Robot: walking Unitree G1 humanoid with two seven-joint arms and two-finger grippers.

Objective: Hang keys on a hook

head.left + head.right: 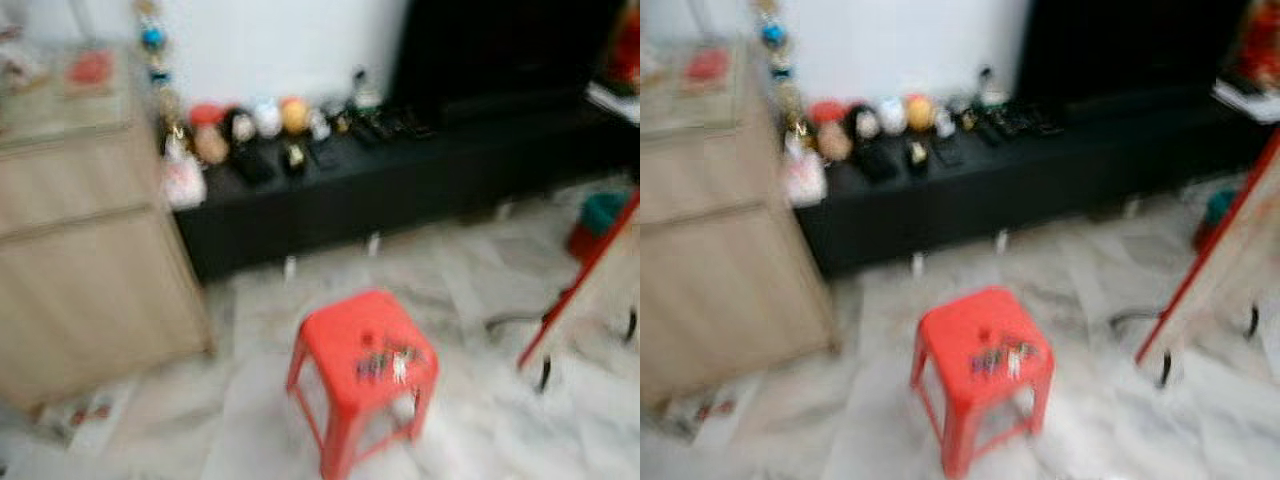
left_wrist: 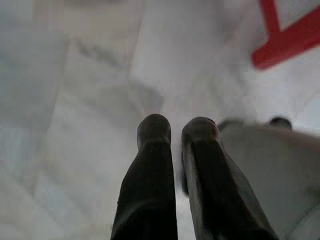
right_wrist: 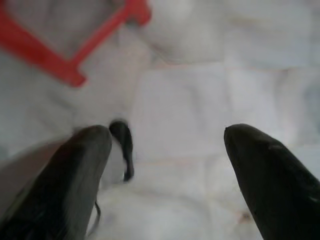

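A bunch of keys [image 1: 385, 362] lies on top of a red plastic stool [image 1: 345, 340] on the marble floor, a little right of centre in the blurred eye views. My left gripper [image 2: 175, 125] hangs over bare floor with its two black fingers nearly together and nothing between them. Wide apart above the floor stand the fingers of my right gripper [image 3: 167, 137], with nothing held. I cannot make out a hook.
A light wooden cabinet [image 1: 80, 250] stands at the left. A long black low bench [image 1: 400, 175] along the white wall carries several small ornaments [image 1: 265, 120]. A red-framed rack [image 1: 580, 280] leans at the right. Marble floor [image 1: 200, 400] surrounds the stool.
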